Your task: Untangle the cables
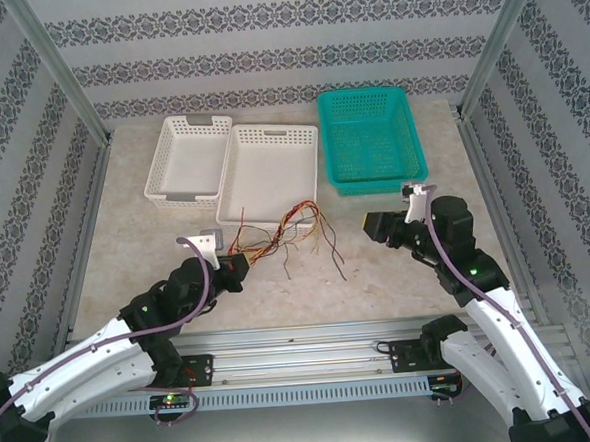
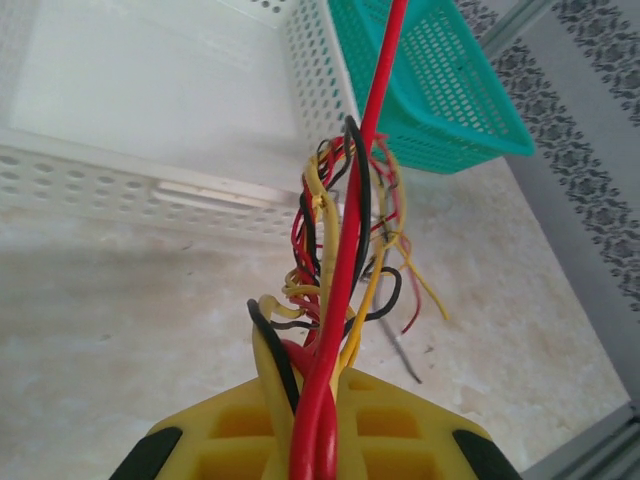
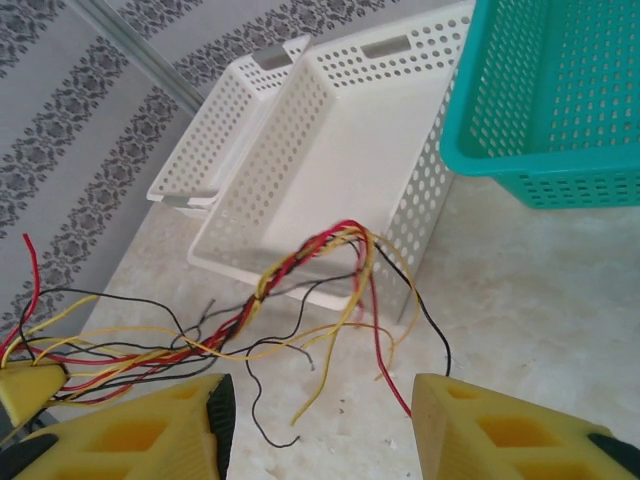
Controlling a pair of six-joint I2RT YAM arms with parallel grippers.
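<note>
The bunch of thin, wavy cables [image 1: 286, 232] in yellow, red and black is held up above the pale stone-patterned table top [image 1: 157, 259], just in front of the larger white perforated plastic basket [image 1: 236, 200]. Its loose ends fan out to the right and towards the arms.

At its left end the strands run together into the left gripper [image 1: 236, 268], whose yellow fingers are clenched on them. From the left wrist, a thick red strand and several yellow and black ones pass between the pads. Exactly how many are pinched is hard to tell. That grip probably anchors one end so that strands can be drawn out from the other.

The right gripper [image 1: 375, 226] hovers well right of the cables, its jaws apart with nothing between them, facing the raised twisted loop.

A smaller white basket [image 1: 162, 179] and a teal mesh basket [image 1: 412, 164] flank the larger one. No brand, label or writing is legible anywhere.
</note>
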